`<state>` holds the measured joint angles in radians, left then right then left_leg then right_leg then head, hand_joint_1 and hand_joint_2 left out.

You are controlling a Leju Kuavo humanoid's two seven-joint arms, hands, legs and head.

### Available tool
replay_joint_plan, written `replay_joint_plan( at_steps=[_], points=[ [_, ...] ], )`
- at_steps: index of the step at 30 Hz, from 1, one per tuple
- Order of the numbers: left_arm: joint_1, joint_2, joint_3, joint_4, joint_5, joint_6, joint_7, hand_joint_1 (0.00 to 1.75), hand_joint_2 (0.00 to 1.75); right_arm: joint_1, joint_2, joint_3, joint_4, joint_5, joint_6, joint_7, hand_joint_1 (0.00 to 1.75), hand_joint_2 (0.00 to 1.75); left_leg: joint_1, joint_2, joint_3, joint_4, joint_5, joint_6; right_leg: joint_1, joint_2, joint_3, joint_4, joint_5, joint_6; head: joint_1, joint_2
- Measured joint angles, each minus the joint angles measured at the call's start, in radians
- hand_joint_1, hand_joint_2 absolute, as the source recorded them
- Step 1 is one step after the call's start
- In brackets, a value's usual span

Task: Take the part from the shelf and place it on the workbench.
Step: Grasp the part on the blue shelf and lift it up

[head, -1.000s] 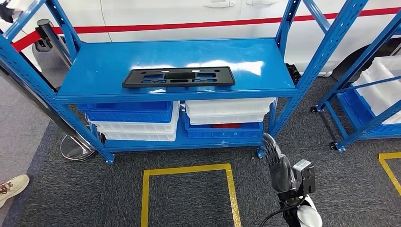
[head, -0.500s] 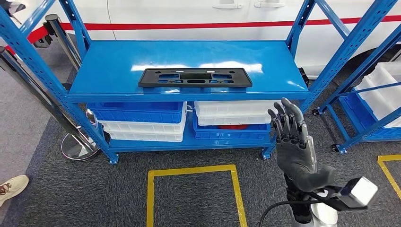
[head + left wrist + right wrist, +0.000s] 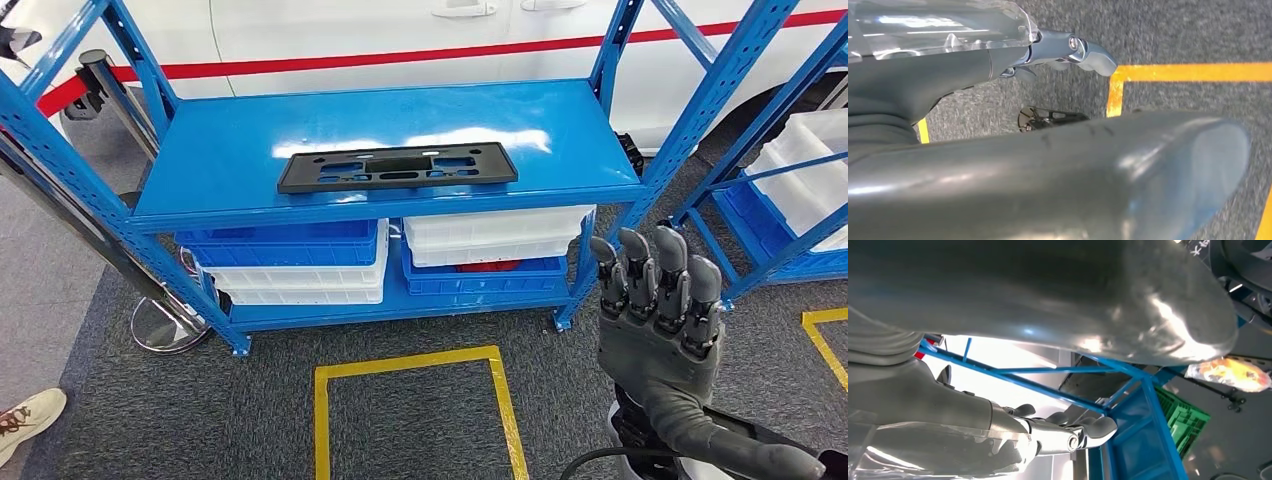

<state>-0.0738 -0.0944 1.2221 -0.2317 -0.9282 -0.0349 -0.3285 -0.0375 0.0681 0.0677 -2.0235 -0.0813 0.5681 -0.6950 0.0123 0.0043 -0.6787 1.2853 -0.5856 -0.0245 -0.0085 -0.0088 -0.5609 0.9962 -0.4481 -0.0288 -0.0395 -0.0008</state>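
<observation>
A flat black plastic plate with cut-out slots (image 3: 397, 167) is seen lying on the top deck of the blue steel shelf (image 3: 250, 150), untouched. The grey right hand (image 3: 660, 325) is raised in front of the shelf, fingers apart and empty. The left hand (image 3: 1048, 170) is seen above grey carpet; its state cannot be told.
</observation>
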Motion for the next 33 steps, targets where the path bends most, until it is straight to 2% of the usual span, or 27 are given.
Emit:
replay_joint_plan(
  at_steps=[1, 2, 3, 4, 5, 8, 10, 11, 13, 14, 15, 16, 18, 19, 20, 22, 24, 25, 27, 28, 29, 30, 31, 33],
  points=[
    [0.0, 0.0, 0.002, 0.0, 0.001, 0.001, 0.0, 0.0, 0.0, 0.0, -0.001, 0.003, -0.001, 0.001, -0.003, 0.0, 0.0, 0.0, 0.007, 0.0, 0.016, -0.037, 0.03, -0.007, -0.004, 0.001, 0.001, 0.003, -0.003, 0.005, 0.0, 0.0],
    [0.0, 0.0, 0.004, 0.0, 0.002, 0.002, 0.0, 0.0, 0.0, 0.0, -0.001, 0.006, -0.001, 0.001, -0.006, 0.0, 0.0, 0.0, 0.013, 0.0, 0.047, -0.104, 0.068, -0.014, -0.008, 0.002, 0.002, 0.009, -0.007, 0.013, 0.0, 0.0],
    [-0.001, -0.001, 0.006, 0.001, 0.003, 0.001, 0.001, 0.0, 0.0, 0.0, -0.001, 0.009, -0.001, 0.002, -0.008, 0.0, 0.0, 0.0, 0.016, -0.002, 0.076, -0.166, 0.093, -0.019, -0.01, 0.003, 0.001, 0.016, -0.012, 0.021, -0.001, 0.0],
    [-0.001, -0.001, 0.008, 0.003, 0.004, 0.001, 0.001, 0.0, 0.0, -0.001, -0.002, 0.012, -0.002, 0.003, -0.01, 0.0, 0.0, 0.0, 0.018, -0.005, 0.099, -0.214, 0.109, -0.016, -0.011, 0.004, -0.002, 0.024, -0.017, 0.029, -0.001, 0.0],
    [-0.001, -0.002, 0.01, 0.004, 0.005, -0.001, 0.001, 0.0, 0.0, -0.001, -0.003, 0.015, -0.002, 0.004, -0.01, 0.0, 0.0, 0.0, 0.018, -0.007, 0.109, -0.239, 0.113, -0.009, -0.009, 0.006, -0.005, 0.03, -0.019, 0.037, -0.001, 0.0],
    [-0.001, -0.002, 0.015, 0.006, 0.008, -0.006, 0.001, 0.0, 0.0, -0.002, -0.008, 0.024, -0.002, 0.004, -0.012, 0.0, 0.0, 0.0, 0.013, -0.01, 0.107, -0.244, 0.11, 0.021, -0.009, 0.008, -0.009, 0.033, -0.02, 0.055, 0.001, 0.0],
    [-0.001, -0.002, 0.016, 0.006, 0.009, -0.009, 0.0, 0.0, 0.0, -0.003, -0.012, 0.026, -0.002, 0.003, -0.013, 0.0, 0.0, 0.0, 0.014, -0.01, 0.109, -0.249, 0.113, 0.036, -0.013, 0.008, -0.024, 0.068, -0.045, 0.062, 0.002, 0.0],
    [-0.002, -0.002, 0.016, 0.006, 0.01, -0.01, -0.001, 0.0, 0.0, -0.003, -0.015, 0.027, -0.002, 0.003, -0.013, 0.0, 0.0, 0.0, 0.013, -0.009, 0.11, -0.25, 0.113, 0.042, -0.014, 0.008, -0.047, 0.115, -0.07, 0.065, 0.003, 0.0],
    [-0.002, -0.002, 0.017, 0.006, 0.012, -0.01, -0.003, 0.0, 0.0, -0.001, -0.019, 0.03, -0.001, 0.003, -0.014, 0.0, 0.0, 0.0, 0.008, -0.008, 0.111, -0.25, 0.11, 0.049, -0.013, 0.008, -0.117, 0.248, -0.124, 0.067, 0.003, 0.0],
    [-0.002, -0.002, 0.018, 0.006, 0.013, -0.01, -0.003, 0.0, 0.0, 0.001, -0.021, 0.031, -0.001, 0.003, -0.014, 0.0, 0.0, 0.0, 0.005, -0.008, 0.112, -0.25, 0.109, 0.052, -0.013, 0.008, -0.145, 0.297, -0.135, 0.066, 0.003, 0.0],
    [-0.001, -0.002, 0.019, 0.006, 0.013, -0.01, -0.004, 0.0, 0.0, 0.002, -0.023, 0.032, -0.001, 0.003, -0.014, 0.0, 0.0, 0.0, 0.002, -0.009, 0.114, -0.25, 0.107, 0.054, -0.012, 0.008, -0.158, 0.313, -0.126, 0.063, 0.003, 0.0],
    [-0.001, -0.002, 0.02, 0.006, 0.014, -0.01, -0.004, 0.0, 0.0, 0.002, -0.025, 0.033, -0.001, 0.003, -0.014, 0.0, 0.0, 0.0, -0.001, -0.01, 0.118, -0.25, 0.104, 0.055, -0.01, 0.008, -0.151, 0.288, -0.098, 0.058, 0.003, 0.0],
    [-0.001, -0.003, 0.022, 0.006, 0.014, -0.01, -0.006, 0.0, 0.0, 0.001, -0.028, 0.037, -0.001, 0.005, -0.016, 0.0, 0.0, 0.0, -0.006, -0.011, 0.129, -0.252, 0.098, 0.055, -0.001, 0.007, -0.093, 0.159, -0.025, 0.037, 0.003, 0.0],
    [-0.002, -0.005, 0.022, 0.007, 0.014, -0.011, -0.007, 0.0, 0.0, 0.0, -0.029, 0.038, -0.001, 0.006, -0.018, 0.0, 0.0, 0.0, -0.008, -0.012, 0.132, -0.252, 0.095, 0.053, 0.005, 0.006, -0.065, 0.098, -0.004, 0.026, 0.002, 0.0],
    [-0.002, -0.006, 0.023, 0.007, 0.014, -0.011, -0.008, 0.0, 0.0, -0.001, -0.03, 0.041, -0.001, 0.008, -0.02, -0.001, 0.0, 0.0, -0.008, -0.011, 0.133, -0.253, 0.093, 0.049, 0.01, 0.005, -0.048, 0.059, 0.005, 0.018, 0.003, 0.0],
    [-0.003, -0.008, 0.023, 0.008, 0.015, -0.012, -0.01, 0.0, 0.0, -0.002, -0.032, 0.046, -0.001, 0.009, -0.023, -0.001, 0.0, 0.0, -0.006, -0.009, 0.134, -0.257, 0.09, 0.038, 0.016, 0.006, -0.041, 0.037, 0.0, 0.011, 0.003, 0.0],
    [-0.005, -0.008, 0.023, 0.008, 0.015, -0.012, -0.011, 0.0, 0.0, -0.002, -0.033, 0.049, -0.001, 0.01, -0.025, -0.001, 0.0, 0.0, -0.007, -0.007, 0.139, -0.257, 0.085, 0.027, 0.01, 0.009, -0.028, 0.018, 0.003, 0.009, 0.003, 0.0],
    [-0.006, -0.007, 0.023, 0.008, 0.015, -0.012, -0.011, 0.0, 0.0, -0.002, -0.034, 0.051, -0.002, 0.011, -0.026, -0.002, 0.0, 0.0, -0.008, -0.007, 0.134, -0.239, 0.074, 0.023, 0.005, 0.007, -0.016, 0.006, 0.004, 0.008, 0.003, 0.0],
    [-0.006, -0.007, 0.024, 0.008, 0.015, -0.012, -0.012, 0.0, 0.0, -0.003, -0.034, 0.057, -0.001, 0.016, -0.03, -0.002, 0.0, 0.0, -0.006, -0.008, 0.085, -0.139, 0.031, 0.016, 0.001, 0.004, 0.006, -0.01, 0.0, 0.006, 0.002, 0.0],
    [-0.006, -0.007, 0.024, 0.008, 0.014, -0.013, -0.012, 0.0, 0.0, -0.002, -0.034, 0.062, -0.001, 0.018, -0.034, -0.002, 0.0, 0.0, -0.004, -0.008, 0.043, -0.068, 0.006, 0.013, 0.0, 0.003, 0.012, -0.011, -0.005, 0.004, 0.001, 0.0],
    [-0.004, -0.007, 0.024, 0.008, 0.014, -0.013, -0.012, 0.0, 0.0, -0.002, -0.034, 0.067, -0.001, 0.02, -0.039, -0.003, 0.0, 0.0, -0.001, -0.008, 0.005, -0.01, -0.008, 0.009, 0.0, 0.004, 0.017, -0.01, -0.011, 0.004, 0.002, 0.0],
    [-0.003, -0.006, 0.024, 0.008, 0.014, -0.014, -0.013, 0.0, 0.0, 0.0, -0.034, 0.073, 0.0, 0.022, -0.045, -0.003, 0.0, 0.0, 0.001, -0.007, -0.021, 0.019, -0.002, 0.006, -0.001, 0.005, 0.023, -0.009, -0.019, 0.006, 0.001, 0.0],
    [-0.001, -0.006, 0.024, 0.008, 0.013, -0.015, -0.013, 0.0, 0.0, 0.001, -0.035, 0.078, 0.0, 0.022, -0.052, -0.003, 0.0, 0.0, 0.004, -0.007, -0.026, 0.008, 0.025, 0.003, -0.002, 0.006, 0.032, -0.008, -0.027, 0.008, 0.002, 0.0],
    [0.0, -0.003, 0.024, 0.008, 0.013, -0.018, -0.016, 0.0, 0.0, 0.002, -0.036, 0.087, 0.0, 0.023, -0.065, -0.004, 0.0, 0.0, 0.009, -0.005, 0.015, -0.112, 0.112, -0.001, -0.006, 0.008, 0.053, -0.004, -0.046, 0.017, 0.002, 0.0]
  ],
)
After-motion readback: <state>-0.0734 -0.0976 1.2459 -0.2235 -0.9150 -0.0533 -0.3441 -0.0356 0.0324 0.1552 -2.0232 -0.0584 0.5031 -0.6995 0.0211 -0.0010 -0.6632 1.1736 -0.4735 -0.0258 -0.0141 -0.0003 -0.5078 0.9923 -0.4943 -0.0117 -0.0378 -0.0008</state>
